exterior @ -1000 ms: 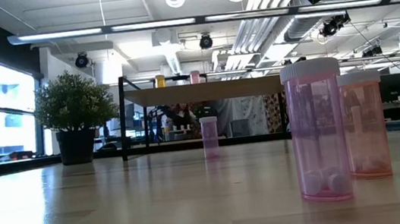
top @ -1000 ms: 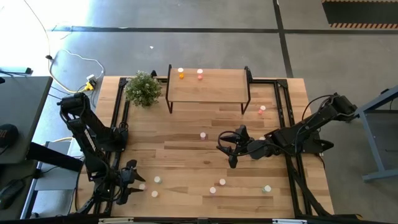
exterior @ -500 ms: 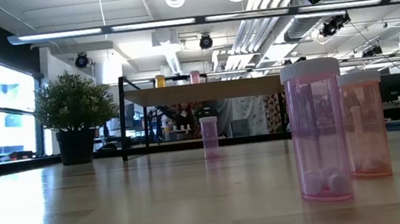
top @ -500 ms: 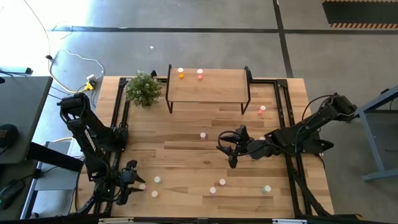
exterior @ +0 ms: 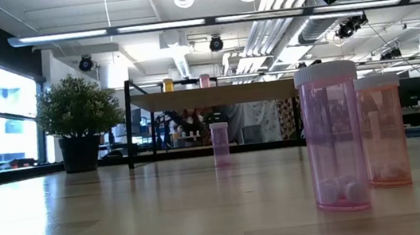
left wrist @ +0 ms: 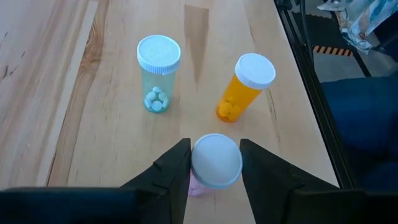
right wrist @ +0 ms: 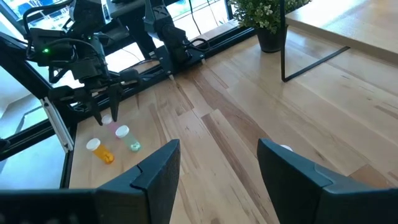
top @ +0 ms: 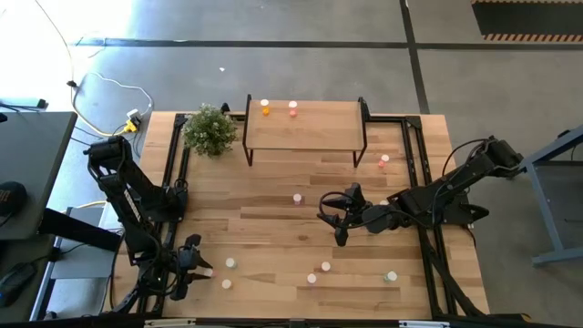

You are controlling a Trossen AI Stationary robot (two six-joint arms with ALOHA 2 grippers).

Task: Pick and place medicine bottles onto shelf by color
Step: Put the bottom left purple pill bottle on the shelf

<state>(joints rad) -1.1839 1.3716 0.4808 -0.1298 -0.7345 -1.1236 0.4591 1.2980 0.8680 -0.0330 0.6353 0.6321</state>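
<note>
At the table's near left, my left gripper (top: 200, 269) is shut on a pink medicine bottle (left wrist: 216, 163) with a white cap. Just beyond it stand a pale green bottle (left wrist: 158, 71) and an orange one (left wrist: 245, 87). My right gripper (top: 335, 217) hangs open over the table's middle, holding nothing, with a pink bottle (top: 297, 198) close by. An orange bottle (top: 265, 107) and a pink one (top: 293, 108) stand on the shelf (top: 319, 128) at the far side. More bottles (top: 319, 271) stand near the front edge. My left gripper pinches the pink bottle between its two fingers, at the sides of its white cap (left wrist: 198, 167). The fingers (left wrist: 177, 163) slant down at it from the table's left. The bottle stands upright with its base on the table.
A potted plant (top: 209, 129) stands left of the shelf. A pink bottle (top: 383, 161) stands by the shelf's right legs, a green one (top: 392, 275) at the near right. Black rails (top: 414, 182) run along both table sides. A pink bottle stands between the shelf and the front bottles.
My left gripper's fingers have drawn together onto the pink bottle without the arm shifting. The bottle stands where it was. My right arm has kept still.
</note>
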